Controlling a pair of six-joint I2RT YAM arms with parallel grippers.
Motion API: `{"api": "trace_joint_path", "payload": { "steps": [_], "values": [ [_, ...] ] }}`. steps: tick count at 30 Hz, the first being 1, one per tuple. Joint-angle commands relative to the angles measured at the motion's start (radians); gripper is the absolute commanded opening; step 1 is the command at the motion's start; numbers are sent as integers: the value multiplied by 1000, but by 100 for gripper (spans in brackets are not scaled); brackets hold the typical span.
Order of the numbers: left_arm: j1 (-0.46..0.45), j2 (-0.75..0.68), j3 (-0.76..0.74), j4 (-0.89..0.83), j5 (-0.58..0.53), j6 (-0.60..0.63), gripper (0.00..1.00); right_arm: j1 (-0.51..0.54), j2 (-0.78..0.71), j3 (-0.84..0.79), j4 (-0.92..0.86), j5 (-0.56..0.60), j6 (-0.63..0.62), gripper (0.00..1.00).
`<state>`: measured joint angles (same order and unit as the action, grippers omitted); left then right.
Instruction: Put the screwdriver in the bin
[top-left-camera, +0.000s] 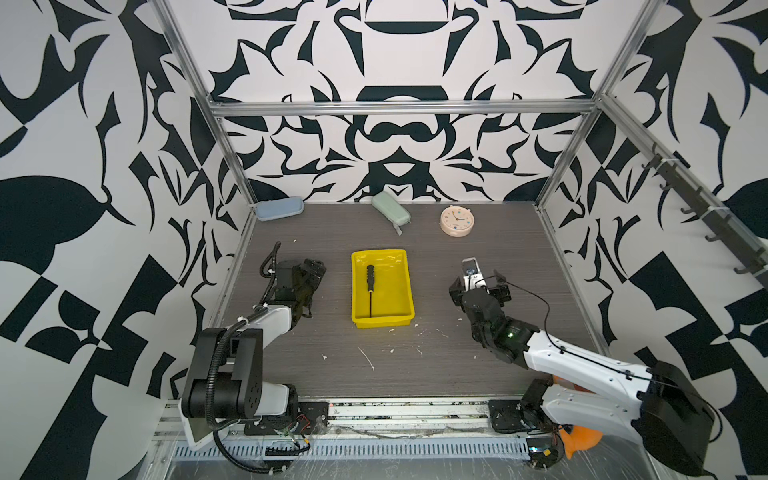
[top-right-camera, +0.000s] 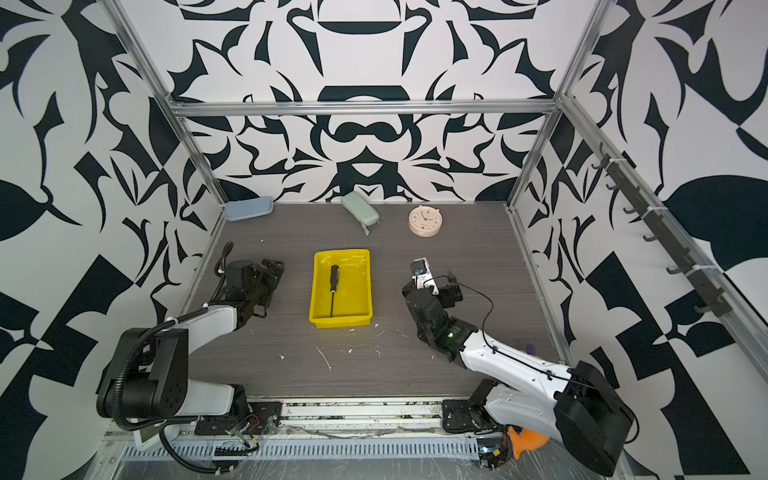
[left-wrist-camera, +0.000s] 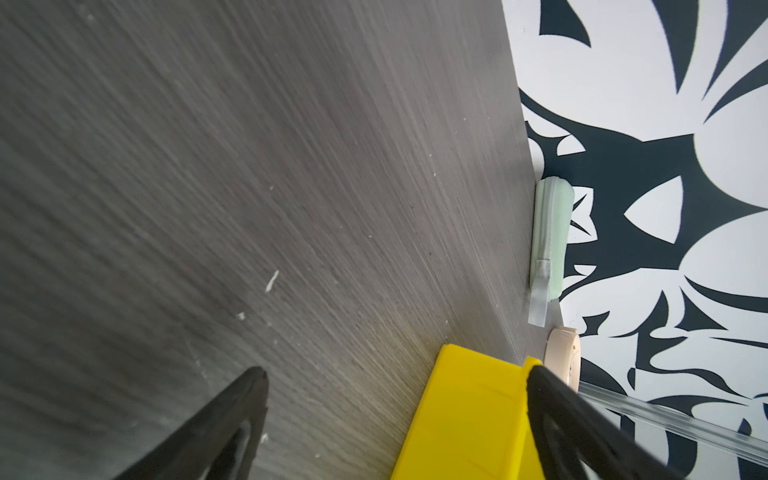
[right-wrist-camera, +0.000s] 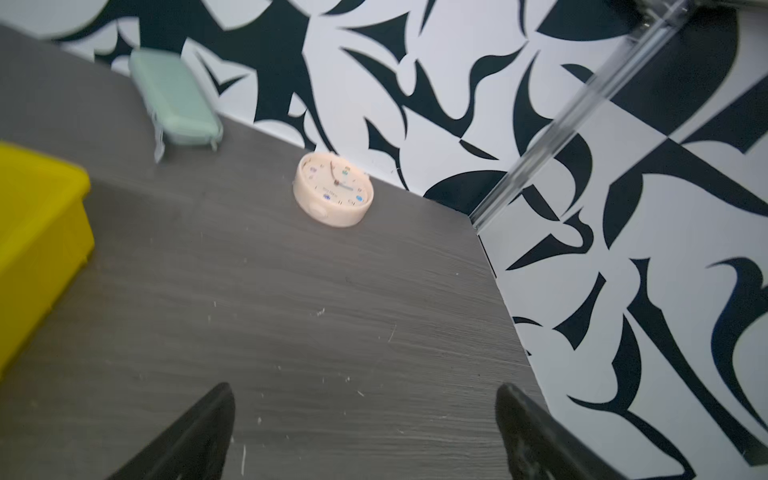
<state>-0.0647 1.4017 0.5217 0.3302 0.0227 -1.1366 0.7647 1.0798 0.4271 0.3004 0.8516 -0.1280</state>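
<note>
Screwdriver (top-left-camera: 369, 291) lies flat inside the yellow bin (top-left-camera: 382, 321) at mid-worktop (top-left-camera: 436, 365). Its handle points toward the back wall and its shaft tip is near the bin's front wall. Right claw (right-wrist-camera: 361, 390) is to the bin's right, jaws wide apart, holding nothing. Left claw (left-wrist-camera: 399, 376) is to the bin's left, jaws also apart and empty. Clock (top-left-camera: 457, 221) and green case (top-left-camera: 390, 208) sit at the back.

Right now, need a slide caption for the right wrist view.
Right fingers open and empty above the table, facing a beige clock, a green case and the yellow bin's corner.
</note>
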Motion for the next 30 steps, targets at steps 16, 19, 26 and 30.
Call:
{"api": "trace_joint_path", "payload": {
  "steps": [16, 19, 26, 30],
  "values": [
    [6, -86, -46, -2, -40, 1, 100, -508, 309, -82, 503, -462, 22, 97],
    [6, -60, -36, 10, -29, -11, 100, -513, 339, -91, 549, -450, 47, 98],
    [12, -21, -18, 14, -18, -3, 100, -553, 411, -61, 561, -487, 64, 100],
    [12, -17, -9, 4, -17, 1, 100, -610, 443, -76, 607, -483, 142, 100]
  ]
}}
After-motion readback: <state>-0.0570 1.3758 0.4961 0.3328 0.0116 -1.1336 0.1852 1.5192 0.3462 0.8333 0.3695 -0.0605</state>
